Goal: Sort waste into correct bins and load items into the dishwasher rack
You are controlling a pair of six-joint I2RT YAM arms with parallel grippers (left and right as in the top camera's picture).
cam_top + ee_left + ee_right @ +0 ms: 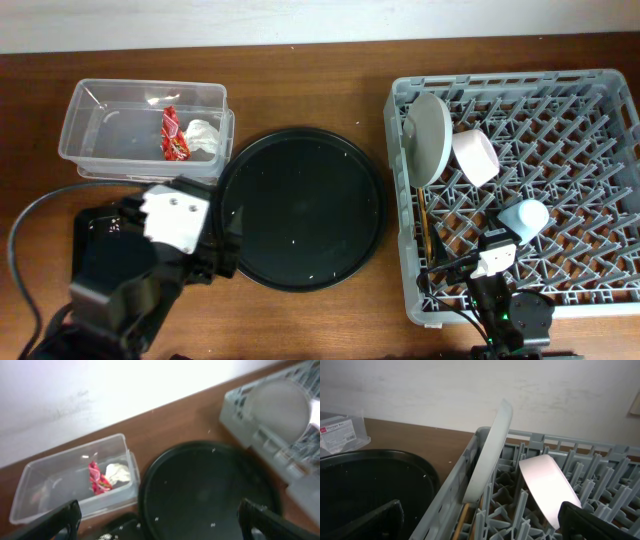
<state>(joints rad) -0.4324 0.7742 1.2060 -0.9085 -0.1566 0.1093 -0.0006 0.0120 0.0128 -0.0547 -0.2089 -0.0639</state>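
Note:
The grey dishwasher rack [560, 100] holds the white plate [428, 135] on edge, the pinkish-white bowl [476, 157], the light-blue cup [524, 218] and the chopsticks [426, 235]. The clear tub [100, 110] holds the red wrapper [175, 135] and the white tissue [205, 138]. My left gripper [160, 527] is open and empty above the near-left rim of the round tray. A corner of the flat black tray [120, 527] with pale specks shows under it. My right gripper [480, 527] is open and empty over the rack's front left, near the plate [490, 450] and bowl [547, 487]. The carrot piece is hidden.
The large round black tray [300, 208] lies between the tub and the rack, with a few pale specks on it. My left arm [130, 270] covers the table's front left. My right arm [505, 300] stands at the rack's front edge. A white wall lies behind the table.

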